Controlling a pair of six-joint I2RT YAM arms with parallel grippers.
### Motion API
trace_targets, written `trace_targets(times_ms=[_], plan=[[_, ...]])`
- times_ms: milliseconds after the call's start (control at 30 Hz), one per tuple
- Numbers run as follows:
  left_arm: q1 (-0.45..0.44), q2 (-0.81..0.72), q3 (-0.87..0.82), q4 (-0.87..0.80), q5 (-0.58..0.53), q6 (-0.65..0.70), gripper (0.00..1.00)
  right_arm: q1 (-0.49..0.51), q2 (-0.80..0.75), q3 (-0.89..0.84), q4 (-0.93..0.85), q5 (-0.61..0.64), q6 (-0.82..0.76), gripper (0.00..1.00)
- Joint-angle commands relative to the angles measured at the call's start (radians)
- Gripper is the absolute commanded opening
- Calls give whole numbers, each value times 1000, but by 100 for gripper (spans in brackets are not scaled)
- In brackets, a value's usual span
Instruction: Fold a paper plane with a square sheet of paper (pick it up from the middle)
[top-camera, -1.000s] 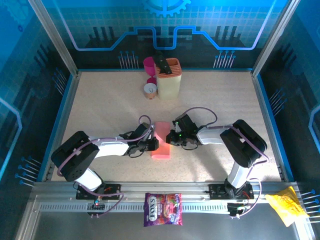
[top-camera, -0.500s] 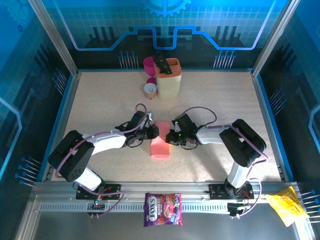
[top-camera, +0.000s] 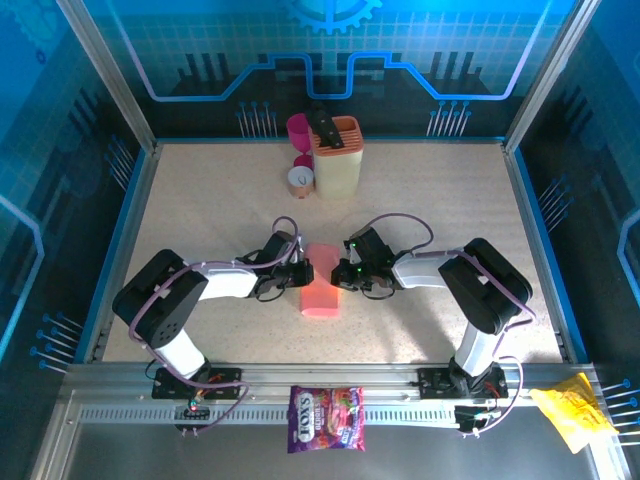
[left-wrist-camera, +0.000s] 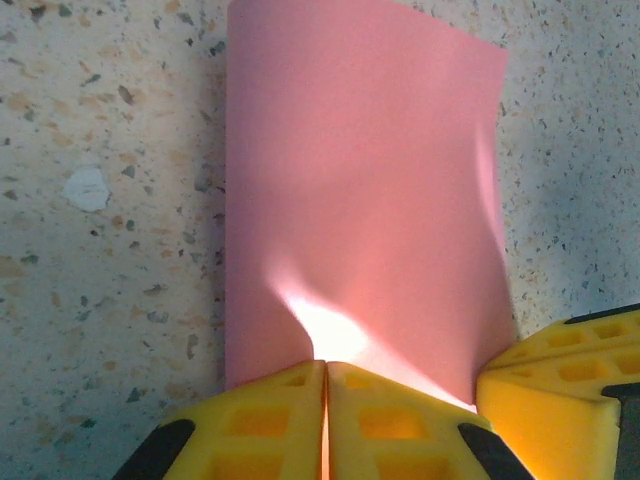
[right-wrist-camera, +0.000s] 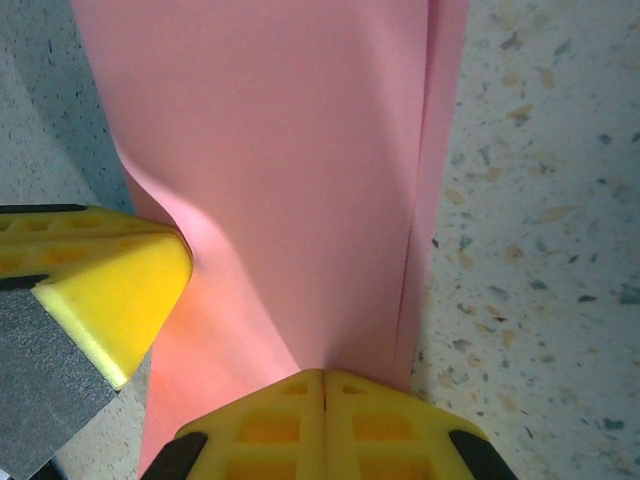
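One fold looks done; the left pincer (left-wrist-camera: 325, 372) is slightly open and the right pincer (right-wrist-camera: 322, 380) pinches the doubled sheet (left-wrist-camera: 350, 150); wings remain.

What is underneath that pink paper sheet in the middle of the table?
Speckled beige tabletop shows all around the thin salmon-pink paper sheet; whatever lies directly beneath its folded layers is covered.

Matte pink paper sheet (left-wrist-camera: 360, 170), speckled stone-look table (left-wrist-camera: 100, 250); yellow moulded plastic fingers (left-wrist-camera: 250, 420)
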Motion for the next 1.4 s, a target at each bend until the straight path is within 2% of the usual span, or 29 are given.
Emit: trace_targets(times_ms=[0, 100, 267, 667, 967, 1367], plan=[[9, -61, 41, -44, 4, 5, 14, 12, 73, -52, -154, 114, -8, 0], [20, -70, 91, -70, 20, 23, 16, 12, 80, -48, -155, 114, -9, 0], [48, -13, 138, -78, 40, 49, 15, 12, 93, -43, -153, 115, -10, 0], [61, 107, 82, 16, 10, 38, 12, 12, 108, -48, -151, 115, -14, 0], [79, 38, 150, -37, 42, 56, 14, 14, 115, -48, -154, 118, -18, 0], [122, 137, 226, -30, 58, 75, 11, 18, 128, -54, -145, 123, -11, 0]])
